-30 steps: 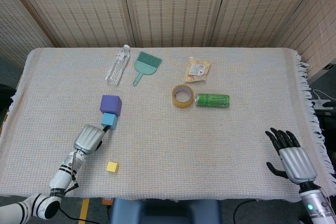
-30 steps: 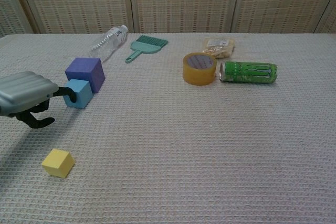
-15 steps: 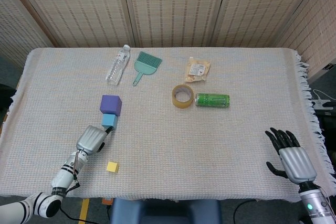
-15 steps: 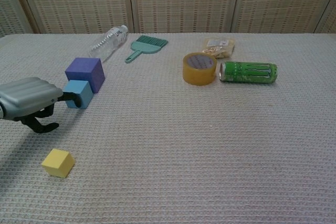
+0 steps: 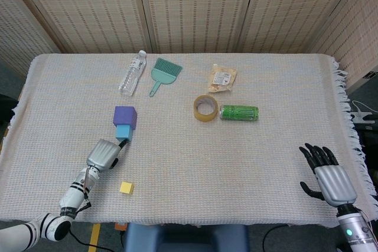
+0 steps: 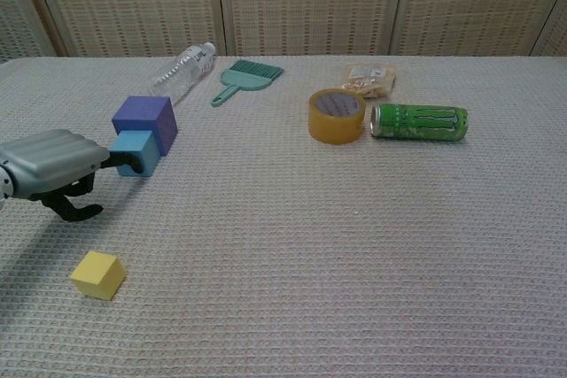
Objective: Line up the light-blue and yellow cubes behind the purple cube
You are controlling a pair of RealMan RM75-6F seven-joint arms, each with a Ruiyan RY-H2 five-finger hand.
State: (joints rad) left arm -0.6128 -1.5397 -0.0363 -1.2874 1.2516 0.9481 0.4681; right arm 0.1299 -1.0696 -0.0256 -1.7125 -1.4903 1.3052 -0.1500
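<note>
Two cubes touch, light-blue cube [image 6: 135, 151] against purple cube [image 6: 145, 121], a fingertip of the loosely curled, empty left hand [image 6: 51, 165] touching the former.

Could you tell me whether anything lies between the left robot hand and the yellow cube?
Nothing visible does. The yellow cube sits alone on bare cloth just right of the left robot hand, whose fingertips are at the light-blue cube.
</note>
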